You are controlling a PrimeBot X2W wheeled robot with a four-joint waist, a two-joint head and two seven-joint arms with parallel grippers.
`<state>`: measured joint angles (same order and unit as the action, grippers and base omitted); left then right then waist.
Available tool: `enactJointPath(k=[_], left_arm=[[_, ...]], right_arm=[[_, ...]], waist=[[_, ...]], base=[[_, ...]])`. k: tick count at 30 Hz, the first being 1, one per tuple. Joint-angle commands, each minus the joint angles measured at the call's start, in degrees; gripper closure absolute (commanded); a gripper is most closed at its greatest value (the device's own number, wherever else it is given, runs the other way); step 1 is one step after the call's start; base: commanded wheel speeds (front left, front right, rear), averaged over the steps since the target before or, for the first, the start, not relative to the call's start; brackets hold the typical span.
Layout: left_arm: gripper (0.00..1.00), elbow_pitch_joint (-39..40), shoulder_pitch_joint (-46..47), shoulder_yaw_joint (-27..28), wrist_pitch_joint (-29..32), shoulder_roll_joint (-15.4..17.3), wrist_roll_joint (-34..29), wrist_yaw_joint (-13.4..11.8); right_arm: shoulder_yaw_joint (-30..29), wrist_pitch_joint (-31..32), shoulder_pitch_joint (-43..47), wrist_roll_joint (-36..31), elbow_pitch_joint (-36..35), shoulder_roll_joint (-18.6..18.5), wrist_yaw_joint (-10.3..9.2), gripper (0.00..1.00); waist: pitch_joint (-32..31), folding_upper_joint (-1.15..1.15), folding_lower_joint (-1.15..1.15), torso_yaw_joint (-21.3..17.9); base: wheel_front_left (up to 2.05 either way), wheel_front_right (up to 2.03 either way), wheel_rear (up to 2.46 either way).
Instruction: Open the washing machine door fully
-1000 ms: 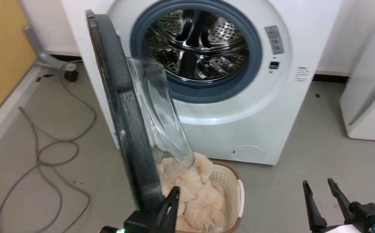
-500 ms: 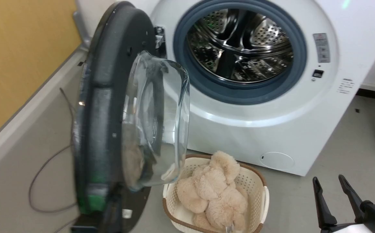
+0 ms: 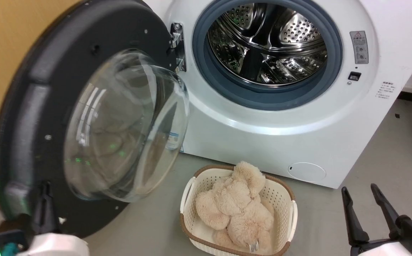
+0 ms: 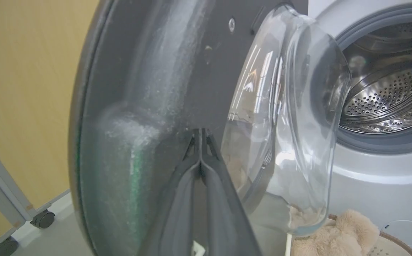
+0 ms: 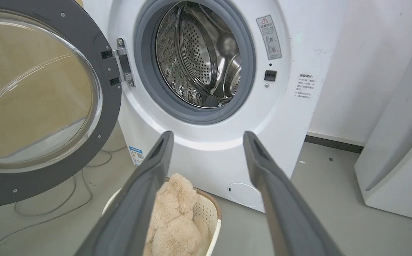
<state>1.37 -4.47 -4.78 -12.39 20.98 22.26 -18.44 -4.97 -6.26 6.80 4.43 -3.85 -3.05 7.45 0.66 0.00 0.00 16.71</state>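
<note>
Dark left gripper [image 4: 199, 132] closed, tips at washing machine door [image 3: 32, 89]; right gripper [image 3: 358, 188] spread.

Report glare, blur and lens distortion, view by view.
Head view: streaky white glare and green glints on the glass of the washing machine door. Left wrist view: the door's dark face is hazy close-up, with a green cast. Right wrist view: sharpest; the drum glints, the right gripper looms soft and large.
</note>
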Motion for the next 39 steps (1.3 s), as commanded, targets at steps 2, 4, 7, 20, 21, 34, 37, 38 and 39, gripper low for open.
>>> enactJointPath(k=[2, 4, 7, 20, 21, 34, 37, 38, 39], left_arm=[[1.00, -3.36, 2.66, 1.86, -1.31, 0.82, 1.46, 1.63], [1.00, -6.07, 4.12, 3.45, -1.90, 1.15, 2.47, 2.82], [1.00, -10.15, 6.43, 5.82, -2.38, 1.75, 3.33, 4.37], [1.00, -19.27, 11.58, 14.56, -2.60, 0.24, 0.68, 9.15], [1.00, -19.19, 11.29, 15.18, -2.60, -0.40, 0.38, 9.32], [0.00, -10.03, 0.41, 13.91, -2.61, -9.45, -6.68, 9.65], [0.00, -8.61, -1.71, 10.81, -2.31, -10.59, -7.91, 10.56], [0.00, -7.98, -2.44, 9.71, -2.13, -11.07, -8.33, 10.78], [0.00, -7.26, -3.13, 8.69, -2.01, -11.67, -8.57, 10.99]], right_arm=[[0.03, 0.28, 0.32, -0.23, -0.67, 0.17, 0.03, 0.00], [0.26, 0.55, 0.23, -0.33, -0.92, 0.17, 0.03, 0.00], [-0.09, 0.88, 0.06, -0.46, -1.41, 0.17, 0.03, 0.00], [0.17, 1.19, -0.57, -0.22, -0.87, 0.17, 0.03, 0.00], [0.22, 1.17, -0.53, -0.18, -0.71, 0.17, 0.03, 0.00], [0.08, 0.76, 0.72, 0.69, 0.82, 0.17, 0.03, 0.00], [0.31, 0.87, 0.81, 0.67, 1.00, 0.17, 0.03, 0.00], [0.46, 0.91, 0.82, 0.62, 1.02, 0.17, 0.03, 0.00], [0.58, 0.90, 0.83, 0.55, 1.03, 0.17, 0.03, 0.00]], waist=[[0.32, 0.00, 0.00, -0.28], [0.57, 0.00, 0.00, -0.76], [1.27, 0.00, 0.00, -1.17], [1.80, 0.00, 0.00, -2.66], [1.59, 0.00, 0.00, -2.73], [-0.70, 0.00, 0.00, -2.56], [-1.18, 0.00, 0.00, -2.91], [-1.33, 0.00, 0.00, -3.11], [-1.51, 0.00, 0.00, -3.39]], base=[[0.00, 0.00, 0.00], [0.00, 0.00, 0.00], [0.00, 0.00, 0.00], [0.00, 0.00, 0.00], [0.00, 0.00, 0.00], [0.00, 0.00, 0.00], [0.00, 0.00, 0.00], [0.00, 0.00, 0.00], [0.00, 0.00, 0.00]])
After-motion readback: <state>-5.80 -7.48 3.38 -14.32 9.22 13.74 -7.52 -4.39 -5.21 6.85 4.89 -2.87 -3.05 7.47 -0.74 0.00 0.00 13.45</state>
